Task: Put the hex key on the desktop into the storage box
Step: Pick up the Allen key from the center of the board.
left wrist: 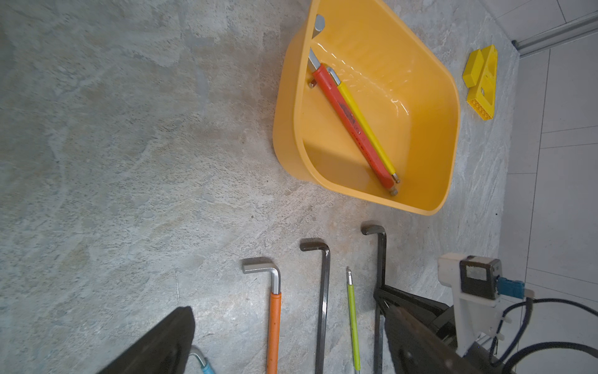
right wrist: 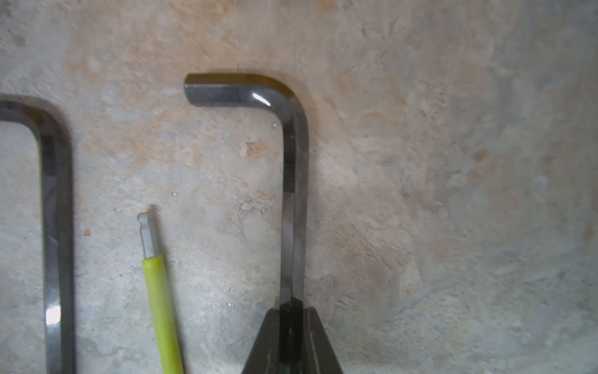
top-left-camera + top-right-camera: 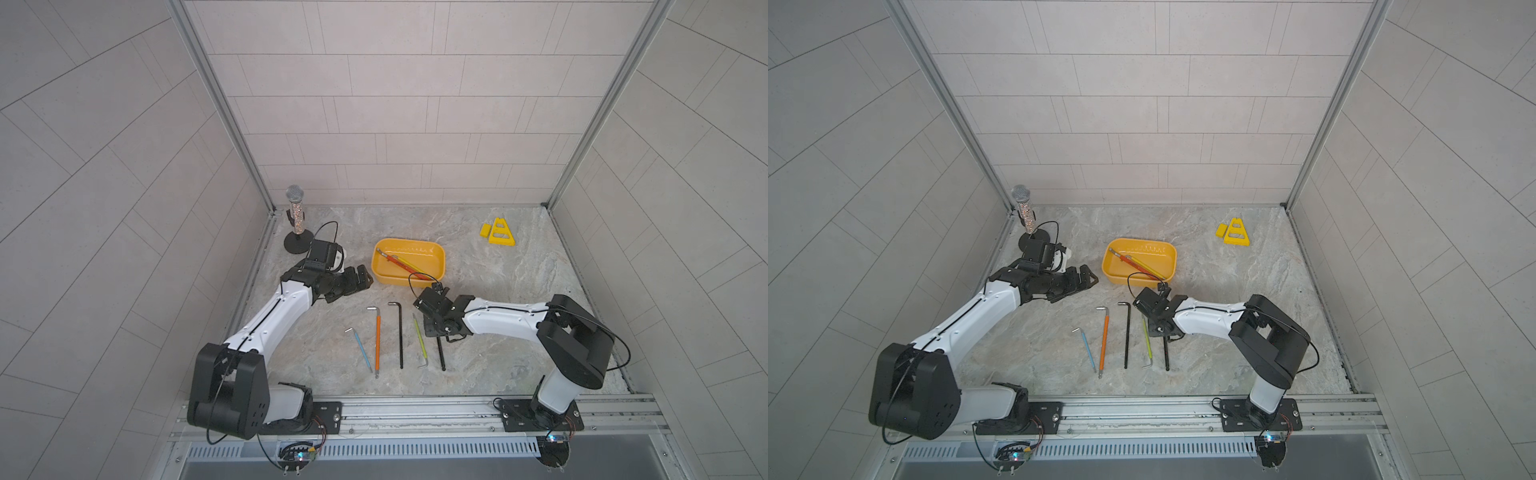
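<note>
The right gripper (image 2: 291,312) is pinched on the shaft of the outer black hex key (image 2: 293,155). This key lies on the desktop (image 2: 453,162) toward the front edge, its bent end pointing to the far edge. Beside it, in a row and apart from one another, lie a green hex key (image 2: 160,307), a second black hex key (image 2: 55,226), an orange hex key (image 3: 377,340) and a blue hex key (image 3: 359,351). The left gripper (image 3: 353,286) hangs spread above the desktop near the left edge. The storage box (image 3: 384,278) sits mid-desktop beyond the row. It holds a red hex key (image 1: 349,121) and a yellow hex key (image 1: 365,128) side by side. A microphone (image 3: 295,208) stands in the far left corner. A yellow triangular stand (image 3: 502,233) lies near the far right corner.
</note>
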